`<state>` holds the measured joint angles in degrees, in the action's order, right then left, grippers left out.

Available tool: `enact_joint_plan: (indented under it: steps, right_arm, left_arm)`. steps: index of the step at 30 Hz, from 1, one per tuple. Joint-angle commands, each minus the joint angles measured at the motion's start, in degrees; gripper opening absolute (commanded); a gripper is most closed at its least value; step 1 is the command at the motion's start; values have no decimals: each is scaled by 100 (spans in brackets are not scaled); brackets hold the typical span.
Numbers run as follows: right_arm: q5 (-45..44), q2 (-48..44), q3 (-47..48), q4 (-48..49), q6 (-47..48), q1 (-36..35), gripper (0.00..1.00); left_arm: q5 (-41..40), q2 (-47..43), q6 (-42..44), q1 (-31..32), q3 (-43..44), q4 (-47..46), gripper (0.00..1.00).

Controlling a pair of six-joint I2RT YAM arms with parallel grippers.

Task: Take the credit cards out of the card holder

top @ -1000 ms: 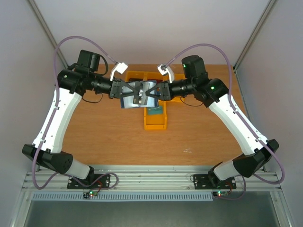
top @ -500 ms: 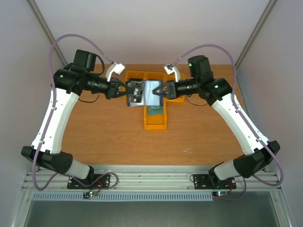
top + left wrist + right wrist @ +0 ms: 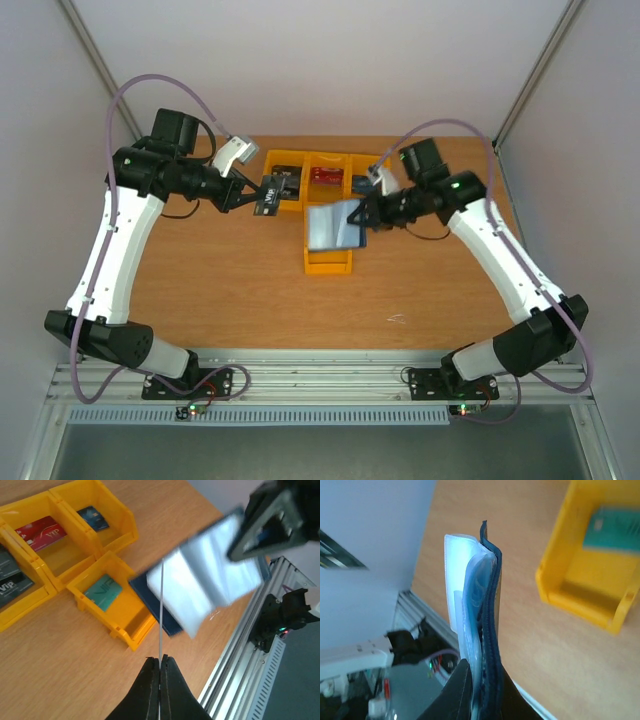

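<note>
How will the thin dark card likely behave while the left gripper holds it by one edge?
Likely stiff: the thin dark plastic card, seen edge-on in the left gripper, shows as a straight line. Probably light, being so thin; pinched only at one end, it might slip.

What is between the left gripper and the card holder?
The top view shows the dark card that the left gripper pinches, then a yellow bin's rim, then the card holder.
</note>
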<state>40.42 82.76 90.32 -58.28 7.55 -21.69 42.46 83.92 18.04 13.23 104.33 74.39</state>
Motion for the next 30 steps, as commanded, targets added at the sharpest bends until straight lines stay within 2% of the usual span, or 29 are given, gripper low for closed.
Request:
enact_joint_plan:
  steps: [1,4,7,10,11,14,16,18,21,25,27,30]
  right_arm:
    - [-27,-81,-949,-16,-704,-774,1]
    - [252,-95,-1678,592,-1261,-1264,1]
    - [512,-166,-2574,1423,-1921,-1379,1]
    - [188,-78,-3103,1353,-1909,-1377,1]
    - [85,-23,-3187,1240,-1839,-1379,4]
    - [-292,77,-3196,690,-1559,-1373,37]
    - [-869,-19,-2985,95,-1276,-1325,60]
    - [-1656,-118,-2583,-681,-1035,-1263,73]
    - [-2871,-68,-1511,-1708,-523,-1265,86]
    - [-3703,-23,257,-2307,198,-1502,88]
    - [-3240,-63,922,-2197,760,-1688,88]
    - [-1522,-338,1293,-1356,1573,-1848,88]
  left_arm:
    - [-342,-65,218,1,6,-39,0]
    - [-319,-60,130,-1,-84,-151,0]
    - [-200,-58,84,-1,-115,-168,0]
    - [-114,-50,115,2,-106,-146,0]
    - [-84,-44,139,6,-102,-127,0]
    - [-26,-39,251,11,-74,-36,0]
    - [16,-56,375,22,-50,53,0]
    - [86,-56,571,48,-18,205,0]
    - [279,-38,896,126,108,559,0]
    - [329,-27,1350,393,206,932,0]
    - [303,-28,1451,533,219,1079,0]
    - [476,-11,1689,700,299,1357,0]
